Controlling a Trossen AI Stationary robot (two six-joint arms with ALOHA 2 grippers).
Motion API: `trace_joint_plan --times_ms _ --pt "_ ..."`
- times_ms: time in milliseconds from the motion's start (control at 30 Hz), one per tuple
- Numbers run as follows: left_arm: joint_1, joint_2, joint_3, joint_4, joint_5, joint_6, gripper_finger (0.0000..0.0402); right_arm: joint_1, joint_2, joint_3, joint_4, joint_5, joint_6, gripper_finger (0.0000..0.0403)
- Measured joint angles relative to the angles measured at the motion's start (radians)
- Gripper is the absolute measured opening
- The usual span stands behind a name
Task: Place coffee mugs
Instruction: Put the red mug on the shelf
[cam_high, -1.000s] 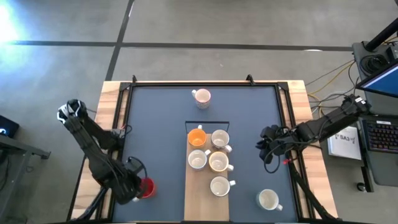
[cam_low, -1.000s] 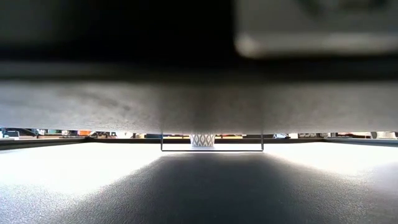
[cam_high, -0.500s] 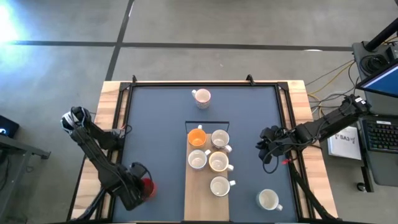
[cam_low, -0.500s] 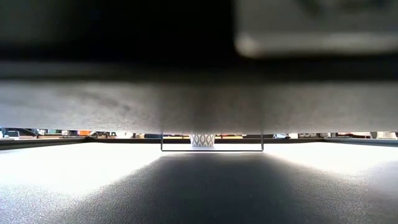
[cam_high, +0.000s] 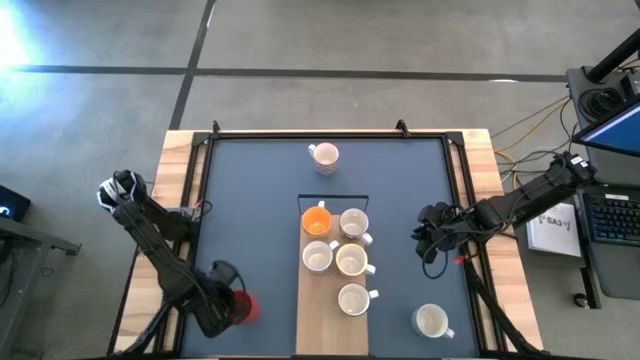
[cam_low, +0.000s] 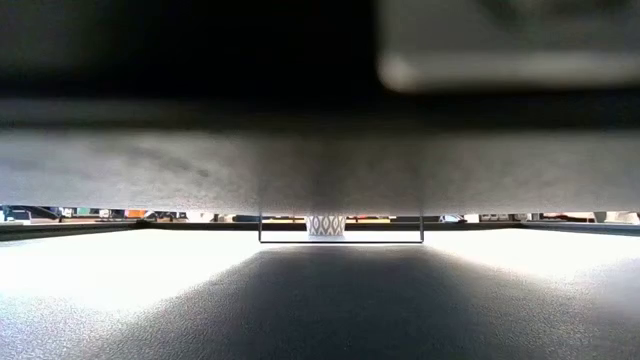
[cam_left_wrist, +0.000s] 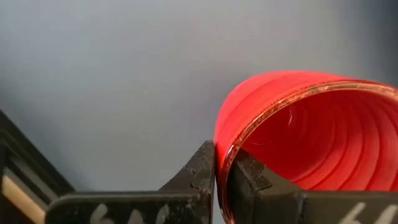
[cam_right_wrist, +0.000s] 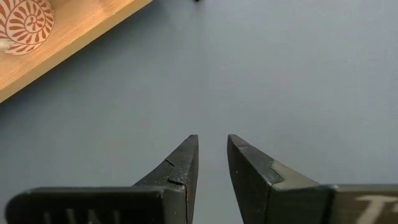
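Left pincer (cam_left_wrist: 221, 180) clamped on unlabelled red mug (cam_left_wrist: 305, 143) rim.

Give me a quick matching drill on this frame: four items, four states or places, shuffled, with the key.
Items
1. red mug
2. orange mug
3. right gripper
4. lone pink-patterned mug

States or places
A. fingers a little apart, nothing between them, over bare mat
B. far end of the mat, away from the board
C. rim pinched by the left gripper
D. on the wooden board, far-left of the cluster

Pairs: 1-C, 2-D, 3-A, 4-B
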Motion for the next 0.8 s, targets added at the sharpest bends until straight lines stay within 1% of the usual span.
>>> trace_joint_plan --times_ms 100,267,333,467,667,800 --pt "0.037 0.004 0.046 0.0 -0.01 0.021 0.0005 0.0 0.0 0.0 0.0 0.0 0.0 0.0072" --pt "0.084 0.02 0.145 -0.015 -0.137 0.104 0.0004 0.0 0.0 0.0 0.0 0.0 0.0 0.0078" --pt "0.098 0.029 0.181 -0.05 -0.164 0.124 0.0003 0.0 0.0 0.0 0.0 0.0 0.0 0.0081" --pt "0.131 0.052 0.214 -0.121 -0.161 0.139 0.0003 0.0 0.0 0.0 0.0 0.0 0.0 0.0084" --pt "0.19 0.076 0.236 -0.059 -0.159 0.217 0.0003 0.0 0.0 0.001 0.0 0.0 0.0 0.008" --pt "0.221 0.114 0.278 -0.054 -0.16 0.265 0.0002 0.0 0.0 0.002 0.001 0.0 0.0 0.0074"
